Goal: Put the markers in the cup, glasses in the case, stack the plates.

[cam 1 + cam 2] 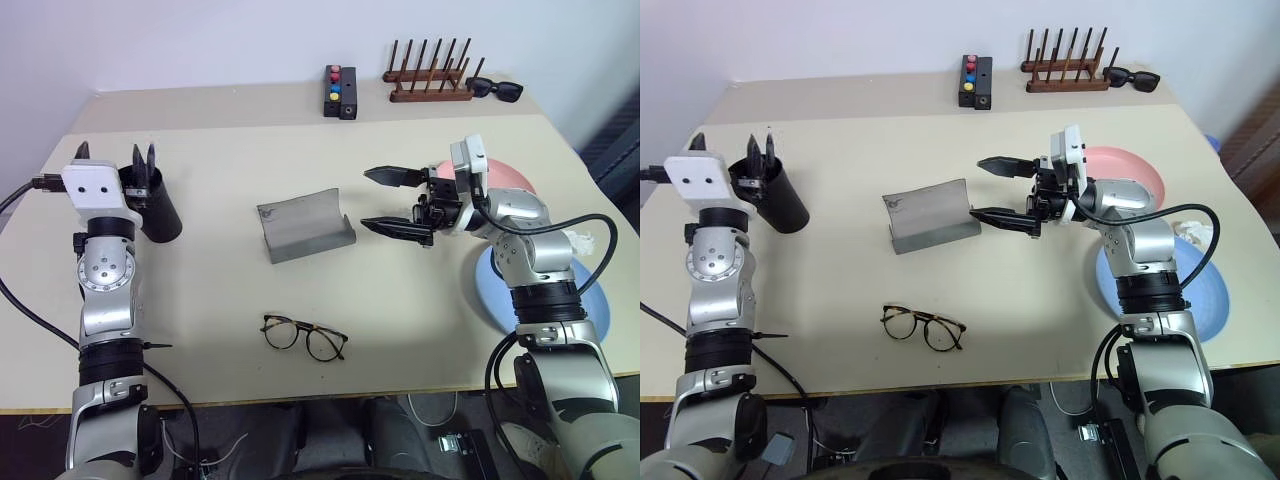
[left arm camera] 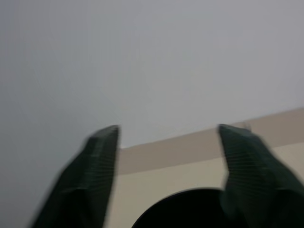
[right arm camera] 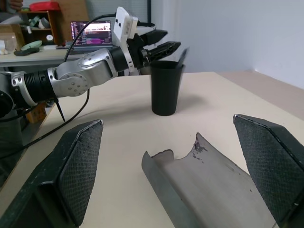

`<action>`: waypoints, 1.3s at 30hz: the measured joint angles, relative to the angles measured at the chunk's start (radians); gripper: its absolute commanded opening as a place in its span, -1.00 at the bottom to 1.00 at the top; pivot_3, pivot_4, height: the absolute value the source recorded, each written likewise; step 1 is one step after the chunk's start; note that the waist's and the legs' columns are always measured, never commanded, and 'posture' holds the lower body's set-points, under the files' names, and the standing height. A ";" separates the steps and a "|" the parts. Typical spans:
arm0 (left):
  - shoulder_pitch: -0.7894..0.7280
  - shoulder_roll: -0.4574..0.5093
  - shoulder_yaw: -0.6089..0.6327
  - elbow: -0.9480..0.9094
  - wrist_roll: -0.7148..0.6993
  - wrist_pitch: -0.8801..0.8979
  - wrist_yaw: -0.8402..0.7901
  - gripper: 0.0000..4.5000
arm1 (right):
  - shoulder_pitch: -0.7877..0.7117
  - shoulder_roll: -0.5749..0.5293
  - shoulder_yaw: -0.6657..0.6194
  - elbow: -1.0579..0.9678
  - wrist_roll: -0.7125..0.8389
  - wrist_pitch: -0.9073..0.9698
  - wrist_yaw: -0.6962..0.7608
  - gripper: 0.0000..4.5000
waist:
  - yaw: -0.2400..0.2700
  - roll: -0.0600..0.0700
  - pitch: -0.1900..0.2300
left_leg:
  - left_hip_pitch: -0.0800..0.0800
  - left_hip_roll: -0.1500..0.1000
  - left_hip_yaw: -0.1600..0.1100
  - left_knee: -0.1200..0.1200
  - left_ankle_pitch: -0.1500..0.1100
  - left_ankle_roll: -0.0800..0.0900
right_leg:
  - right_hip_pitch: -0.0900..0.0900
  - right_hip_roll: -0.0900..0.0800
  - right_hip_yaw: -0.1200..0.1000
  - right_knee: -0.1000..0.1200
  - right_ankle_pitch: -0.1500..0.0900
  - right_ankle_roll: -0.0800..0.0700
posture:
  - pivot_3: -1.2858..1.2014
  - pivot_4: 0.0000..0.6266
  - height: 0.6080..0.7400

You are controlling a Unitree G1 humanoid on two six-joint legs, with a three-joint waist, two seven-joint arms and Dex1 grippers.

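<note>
You see left gripper (image 1: pixel 112 158) jaws released above cup (image 1: pixel 157 210) at 9 o'clock, empty. Right gripper (image 1: pixel 398 203) jaws spread, empty, beside open case (image 1: pixel 303 226). Glasses (image 1: pixel 304 336) at 6 o'clock, uncased. Plates (image 1: pixel 596 310) unstacked at 3 o'clock.

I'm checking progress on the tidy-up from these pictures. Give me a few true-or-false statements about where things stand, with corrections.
1. The grey hinged clamshell case lies open on the table. True.
2. The thin brown-rimmed glasses are inside the case. False: they lie on the table, nearer the robot than the case.
3. The left gripper is open above the matte black tapered cup. True.
4. The right gripper is shut on the glasses. False: it is open and empty beside the case.
5. The salmon pink plate is stacked on the light blue plate. False: they lie side by side.
</note>
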 measured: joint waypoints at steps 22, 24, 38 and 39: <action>-0.126 0.120 -0.103 -0.349 -0.393 0.503 -0.405 0.97 | 0.061 -0.038 -0.001 -0.079 -0.044 -0.002 -0.095 1.00 | -0.005 0.000 0.000 | -0.001 0.000 0.000 0.000 0.000 0.000 | -0.001 0.000 0.000 0.001 0.000 0.000 | 0.03 -0.52 1.00; -0.170 0.160 -0.150 -0.355 -0.433 0.590 -0.495 0.97 | 0.087 -0.060 -0.002 -0.102 -0.053 0.007 -0.120 1.00 | -0.007 0.000 0.000 | -0.001 0.000 0.000 0.000 0.000 0.000 | -0.001 0.000 0.000 0.001 0.000 0.000 | 0.03 -0.52 1.00; -0.372 0.208 -0.489 0.061 -0.305 0.623 -1.004 0.97 | 0.283 -0.096 -0.023 -0.290 -0.100 0.078 -0.299 1.00 | -0.023 0.000 0.000 | -0.001 0.000 0.000 -0.002 0.000 0.000 | -0.002 0.000 0.000 0.000 0.000 0.000 | 0.03 -0.52 1.00; -0.365 0.203 -0.496 0.090 -0.301 0.602 -1.038 0.97 | 0.302 -0.104 -0.028 -0.309 -0.096 0.084 -0.303 1.00 | -0.024 0.000 0.000 | -0.001 0.000 0.000 -0.002 0.000 0.000 | -0.002 0.000 0.000 -0.001 0.000 0.000 | 0.03 -0.52 1.00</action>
